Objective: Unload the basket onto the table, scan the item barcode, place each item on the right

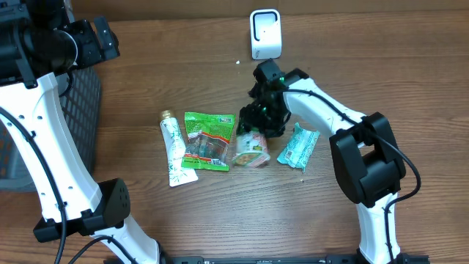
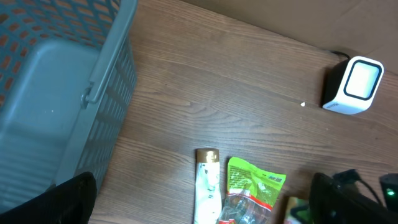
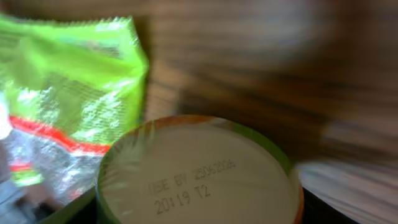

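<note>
My right gripper (image 1: 256, 126) grips small round cup (image 1: 250, 150), on its side between green snack bag (image 1: 209, 139) and teal packet (image 1: 298, 147). Jaw spread: partly open. Cup likely light, stiff-walled, film-wrapped, slippery; best grip across round sides.

cup (image 3: 199, 180) stamped "USE BY", "20:19 T2"

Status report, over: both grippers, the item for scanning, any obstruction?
Left gripper open, empty, by basket. Right gripper low, closed on cup. Cup beside green bag. Nothing between cup and scanner.
</note>
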Action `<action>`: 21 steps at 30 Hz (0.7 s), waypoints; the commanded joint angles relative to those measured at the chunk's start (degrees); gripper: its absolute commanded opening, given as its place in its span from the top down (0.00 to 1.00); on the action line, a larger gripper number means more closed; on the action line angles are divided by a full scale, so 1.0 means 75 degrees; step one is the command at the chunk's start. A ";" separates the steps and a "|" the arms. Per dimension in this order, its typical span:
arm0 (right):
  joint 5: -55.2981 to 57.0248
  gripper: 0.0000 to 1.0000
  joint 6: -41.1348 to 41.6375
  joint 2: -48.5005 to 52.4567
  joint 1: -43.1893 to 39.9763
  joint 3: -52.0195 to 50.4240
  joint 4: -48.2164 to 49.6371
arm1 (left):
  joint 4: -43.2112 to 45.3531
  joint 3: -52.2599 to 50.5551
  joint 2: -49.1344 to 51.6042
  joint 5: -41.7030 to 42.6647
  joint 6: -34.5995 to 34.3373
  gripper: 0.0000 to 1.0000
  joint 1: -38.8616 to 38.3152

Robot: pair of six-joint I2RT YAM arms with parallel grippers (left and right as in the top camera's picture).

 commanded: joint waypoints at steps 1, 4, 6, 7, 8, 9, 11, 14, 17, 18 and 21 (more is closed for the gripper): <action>0.2060 0.30 -0.0111 -0.0248 0.0108 0.0670 -0.0254 | -0.0012 0.0000 -0.0015 -0.0087 -0.0105 0.00 0.0029; 0.3520 0.30 0.0035 -0.0248 0.0414 0.0737 -0.0373 | -0.0012 0.0000 -0.0015 -0.0087 -0.0105 0.00 0.0029; 0.4605 0.30 0.0242 -0.0216 0.0702 0.0723 -0.0431 | -0.0012 0.0000 -0.0015 -0.0087 -0.0105 0.00 0.0029; 0.5039 0.30 0.0370 -0.0216 0.0836 0.0723 -0.0463 | -0.0012 0.0000 -0.0015 -0.0087 -0.0105 0.00 0.0029; 0.5514 0.30 0.0487 -0.0204 0.0988 0.0723 -0.0495 | -0.0012 0.0000 -0.0015 -0.0087 -0.0105 0.00 0.0029; 0.6018 0.30 0.0583 -0.0201 0.1166 0.0723 -0.0536 | -0.0012 0.0000 -0.0015 -0.0087 -0.0105 0.00 0.0029; 0.6851 0.30 0.0784 -0.0201 0.1489 0.0723 -0.0632 | -0.0012 0.0000 -0.0015 -0.0087 -0.0105 0.00 0.0029; 0.7557 0.26 0.0784 -0.0201 0.1871 0.0723 -0.0761 | -0.0012 0.0000 -0.0015 -0.0087 -0.0105 0.00 0.0029; 0.7729 0.18 0.0813 -0.0201 0.2049 0.0723 -0.0880 | -0.0012 0.0000 -0.0015 -0.0087 -0.0105 0.00 0.0029; 0.7702 0.15 0.0839 -0.0201 0.2055 0.0723 -0.0886 | -0.0012 0.0000 -0.0015 -0.0087 -0.0105 0.00 0.0029; 0.7426 0.03 0.0953 -0.0201 0.2055 0.0726 -0.0880 | -0.0012 0.0000 -0.0015 -0.0087 -0.0105 0.00 0.0029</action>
